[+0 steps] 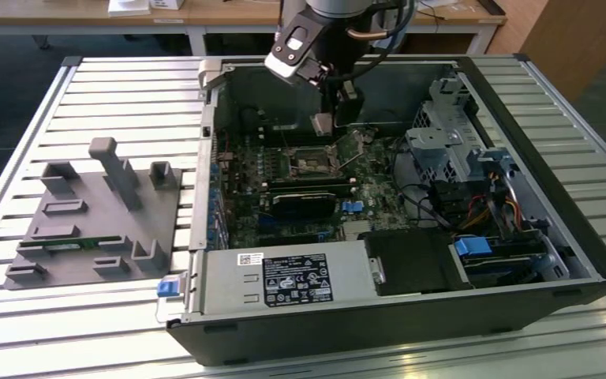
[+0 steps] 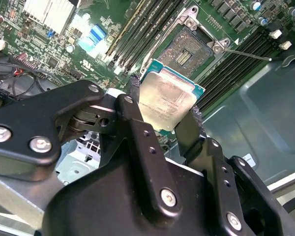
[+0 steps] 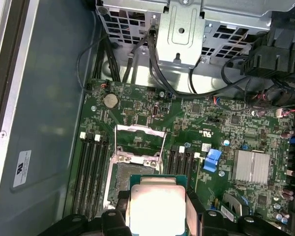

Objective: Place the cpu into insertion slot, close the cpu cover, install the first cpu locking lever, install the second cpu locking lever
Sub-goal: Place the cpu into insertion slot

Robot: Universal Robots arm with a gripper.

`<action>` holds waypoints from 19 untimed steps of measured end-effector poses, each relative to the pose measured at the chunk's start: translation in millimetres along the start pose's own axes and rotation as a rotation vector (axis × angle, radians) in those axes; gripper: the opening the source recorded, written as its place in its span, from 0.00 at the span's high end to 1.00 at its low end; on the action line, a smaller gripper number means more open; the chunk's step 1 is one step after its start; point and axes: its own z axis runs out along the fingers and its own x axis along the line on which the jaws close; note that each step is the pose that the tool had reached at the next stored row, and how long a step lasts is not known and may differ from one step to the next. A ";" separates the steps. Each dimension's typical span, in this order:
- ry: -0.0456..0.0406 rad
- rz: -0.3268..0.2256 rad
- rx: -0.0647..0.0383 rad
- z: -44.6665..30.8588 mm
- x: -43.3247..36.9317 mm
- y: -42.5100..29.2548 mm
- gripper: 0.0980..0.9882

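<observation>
Silvery top up, the cpu is gripped by the pincer, whose two black fingers are closed on opposite edges of the chip. It hangs above the green board inside the open case, near the slot but apart from it, not yet seated. In the exterior view the case lies on a slatted metal tabletop, with a grey fixture at the exterior view's left.

The step in hand is, I judge, the first one: placing the cpu. The cover stands open on the far side of the slot, and one thin lever sticks out free beside the socket, so no closing or locking is done. To place the chip well, I think it must come square over the pin field, level, and go down gently, because the pins could bend under a tilted corner.

In the first wrist view the cpu hides the near part of the slot. How high the chip is above the pins I cannot tell. The corner mark and notches of the chip are hard to make out, and I cannot find a second lever with certainty.
</observation>
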 end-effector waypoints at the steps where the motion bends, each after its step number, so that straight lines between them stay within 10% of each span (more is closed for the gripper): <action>1: -0.0001 0.000 0.000 0.4 0.0 0.0 0.51; 19: -0.0003 0.002 0.000 9.0 -0.1 -0.8 0.51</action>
